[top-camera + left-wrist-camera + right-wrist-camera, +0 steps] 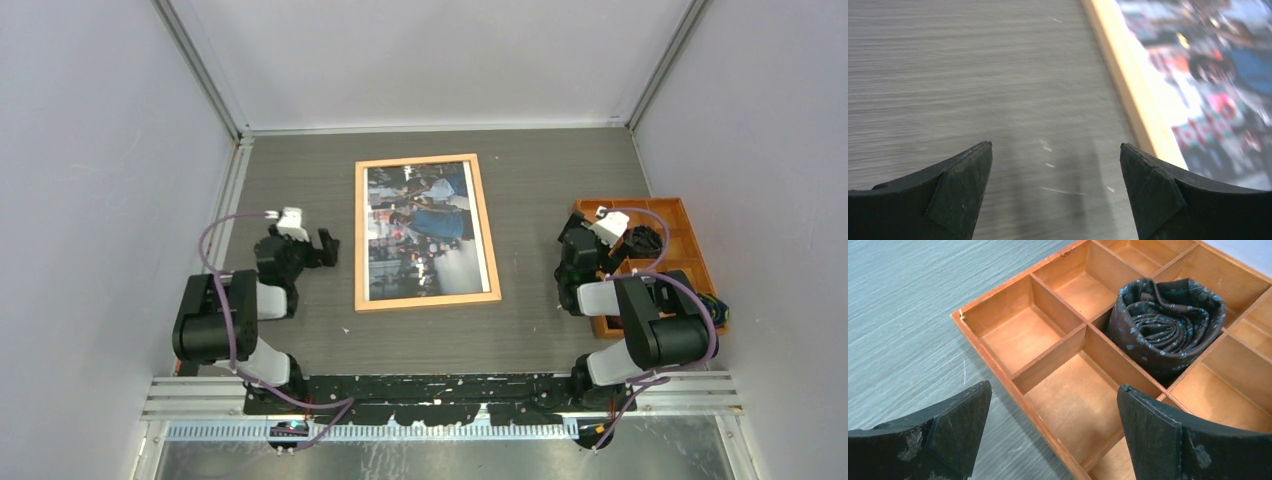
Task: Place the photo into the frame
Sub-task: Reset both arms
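Observation:
The frame (361, 240), thin light wood, lies flat in the middle of the table. The photo (425, 232) lies inside it, picture side up, dark with blue, white and red patches. My left gripper (325, 247) hovers just left of the frame's left side, open and holding nothing. In the left wrist view the frame's border (1128, 85) and the photo (1218, 75) run past on the right, and the open left gripper (1055, 146) has bare table between its fingers. My right gripper (622, 248) is open and holds nothing, well to the right of the frame.
An orange compartment tray (690, 215) stands at the right, under my right gripper (1054, 385). Its near rim (998, 362) crosses between the fingers. A rolled dark patterned tie (1168, 325) sits in one compartment. Grey walls enclose the table.

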